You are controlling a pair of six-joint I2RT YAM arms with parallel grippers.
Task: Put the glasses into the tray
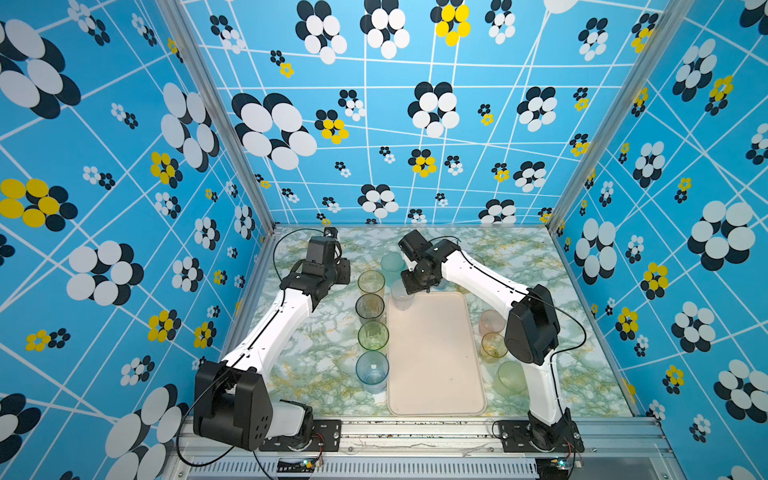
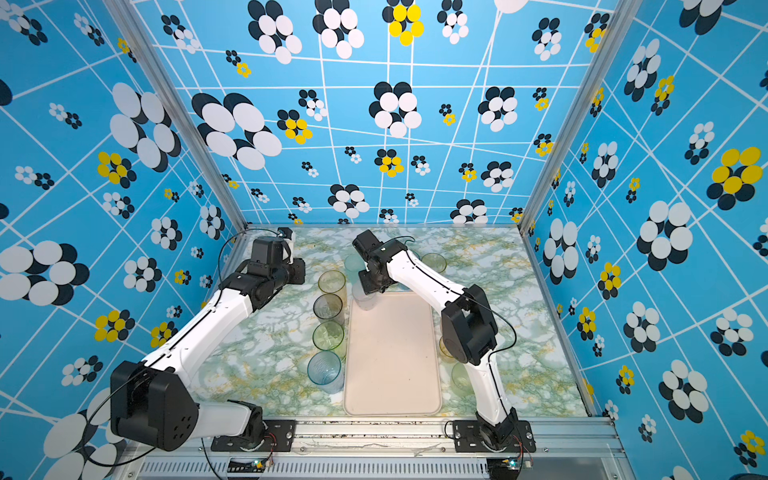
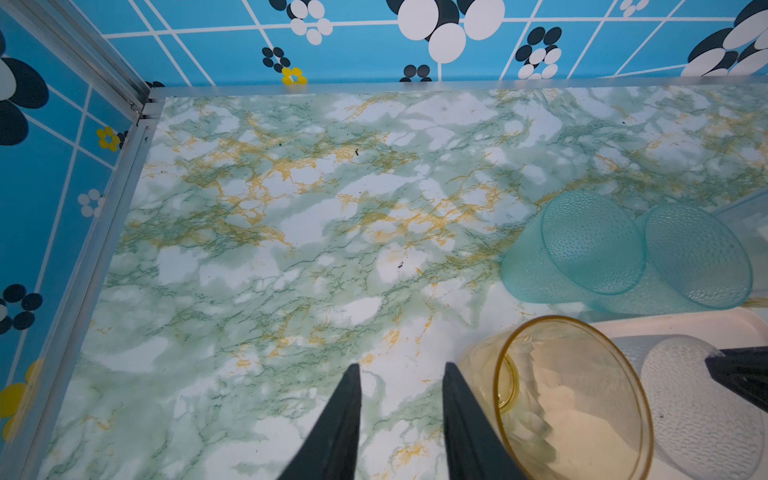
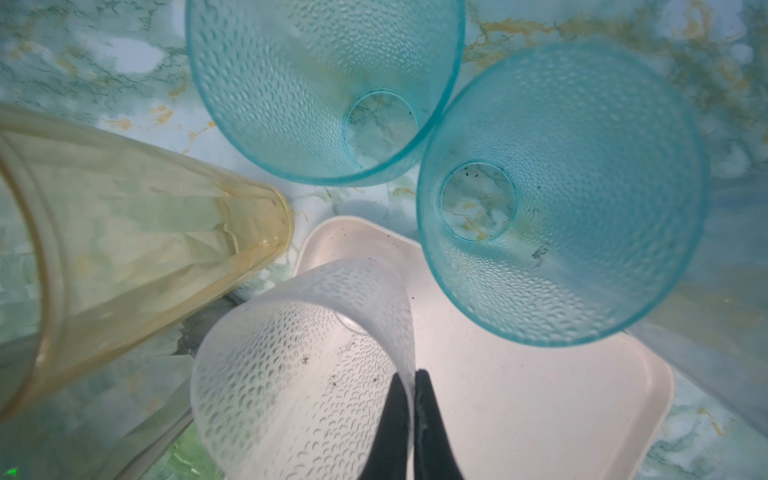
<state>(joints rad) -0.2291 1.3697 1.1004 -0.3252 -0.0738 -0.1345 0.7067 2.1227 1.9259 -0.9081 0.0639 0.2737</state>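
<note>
The right gripper (image 4: 411, 419) is clamped on the thin wall of the whitish glass (image 4: 299, 374), one finger inside the mouth and one outside. It holds the glass over the far left corner of the tray (image 4: 519, 395); I cannot tell whether the base touches the tray. The left gripper (image 3: 401, 415) hangs with its jaws apart and empty over the bare table (image 3: 291, 249), just beside the tall amber glass (image 3: 573, 399).

The main risk lies in that one-sided pinch. The whitish glass looks slightly leaned, so if it is let go before its base sits flat it could tip. It could also settle on the tray's low rim and rock. The corner is crowded as well: one teal glass (image 4: 324, 83) and a second teal glass (image 4: 561, 195) stand just beyond the tray's far edge, and the amber glass stands just to its left. A sideways pull-out could knock any of them.

The whitish and teal glasses are frosted and dimpled, tapering from a wide mouth to a small base. The amber one is clear and faceted. All are likely light and easy to topple. The tray is smooth matte cream with rounded corners. The smoky grey glass (image 1: 370, 307), green glass (image 1: 372, 336) and blue glass (image 1: 372, 372) line its left side on the marble-print table.
</note>
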